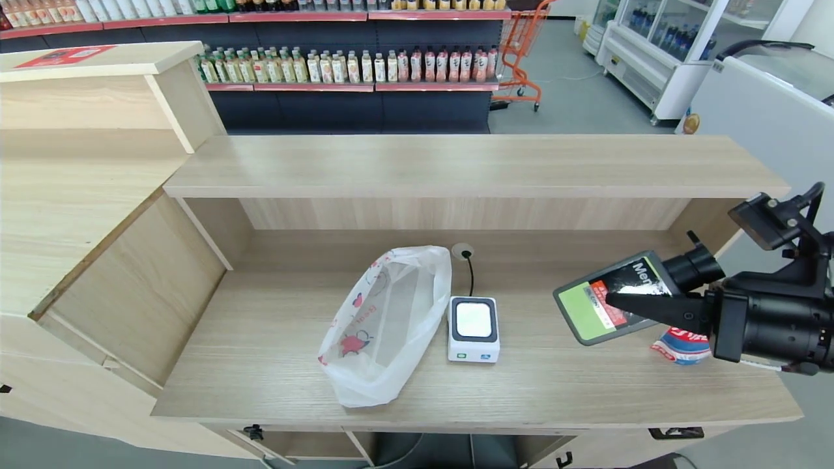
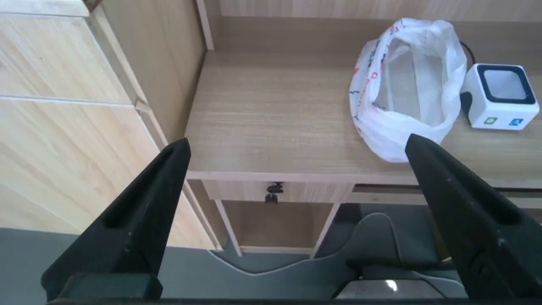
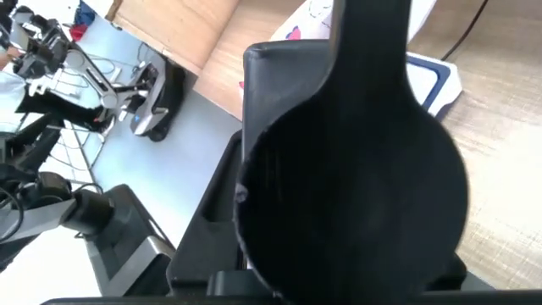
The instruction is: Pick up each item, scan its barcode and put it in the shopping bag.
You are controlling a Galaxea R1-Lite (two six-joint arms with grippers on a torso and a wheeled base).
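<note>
The right hand (image 1: 629, 298) is clamped on a flat dark packet (image 1: 586, 316), held above the tabletop (image 1: 260, 365) right of the scanner (image 1: 474, 327). The left hand (image 2: 296, 152) gapes wide, empty.

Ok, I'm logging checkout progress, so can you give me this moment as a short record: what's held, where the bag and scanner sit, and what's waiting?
held: dark flat pack with a green label, tilted, raised above the right end of the counter
right gripper: shut on the flat pack
left gripper: open, empty, off the counter's near left side
shopping bag: white plastic, lying mid-counter, nothing visible inside
scanner: white, window up, just right of the bag
waiting: red-and-white item on the counter under the right arm
scan: flat pack not yet over the scanner
</note>
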